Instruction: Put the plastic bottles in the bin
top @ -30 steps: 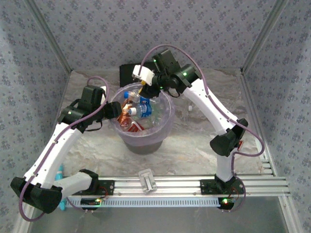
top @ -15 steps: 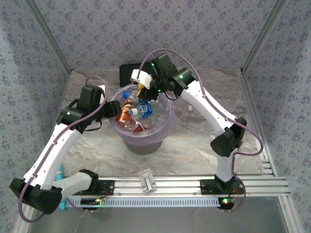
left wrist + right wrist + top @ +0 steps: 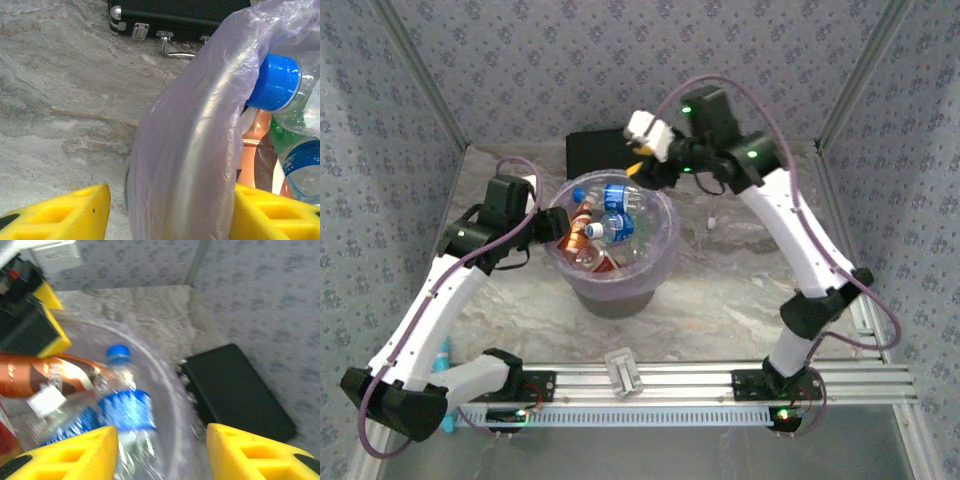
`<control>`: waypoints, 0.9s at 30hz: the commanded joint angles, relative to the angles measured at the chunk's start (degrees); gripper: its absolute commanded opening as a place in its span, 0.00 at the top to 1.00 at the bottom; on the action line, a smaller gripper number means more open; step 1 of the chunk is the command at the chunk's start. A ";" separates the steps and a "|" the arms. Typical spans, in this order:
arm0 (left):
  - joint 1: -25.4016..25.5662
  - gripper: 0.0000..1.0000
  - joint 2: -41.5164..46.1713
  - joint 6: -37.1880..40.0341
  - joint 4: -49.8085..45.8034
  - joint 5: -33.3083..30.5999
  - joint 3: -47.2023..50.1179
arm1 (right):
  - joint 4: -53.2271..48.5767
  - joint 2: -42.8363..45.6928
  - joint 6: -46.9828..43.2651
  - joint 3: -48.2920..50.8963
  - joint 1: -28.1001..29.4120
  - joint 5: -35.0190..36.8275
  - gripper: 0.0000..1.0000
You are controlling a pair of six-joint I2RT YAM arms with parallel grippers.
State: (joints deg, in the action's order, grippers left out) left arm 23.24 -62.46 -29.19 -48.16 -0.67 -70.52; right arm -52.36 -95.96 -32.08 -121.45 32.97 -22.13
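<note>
right tool (image 3: 161, 434) released above bin (image 3: 663, 262) | left tool (image 3: 170, 194) straddles its rim, grip unclear

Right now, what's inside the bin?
Several plastic bottles fill the bin: blue-labelled clear ones on top, an amber one beside. Anything under the pile is covered.

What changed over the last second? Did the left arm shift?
The right gripper pulled back from over the bin toward the far right, its jaws now apart and empty. The blue-capped bottle it seems to have released lies in the bin. The left gripper still straddles the rim, and the bin hasn't moved.
</note>
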 commanded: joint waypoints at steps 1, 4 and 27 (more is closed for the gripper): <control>-0.39 0.39 1.13 0.45 0.43 1.11 -1.24 | -1.98 4.52 -3.15 5.19 -4.88 -0.36 0.47; -0.42 0.39 0.94 0.54 0.44 1.15 -1.37 | -3.97 7.60 -7.47 11.60 -9.63 0.24 0.41; -0.57 0.41 -0.47 0.98 0.35 2.42 -2.95 | -1.97 -1.70 -35.88 37.39 -36.98 11.75 0.19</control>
State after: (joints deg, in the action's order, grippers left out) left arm 22.94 -63.07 -29.02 -48.14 0.82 -72.25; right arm -54.76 -95.24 -63.64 -84.99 -4.16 -12.95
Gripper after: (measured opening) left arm 0.591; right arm 0.814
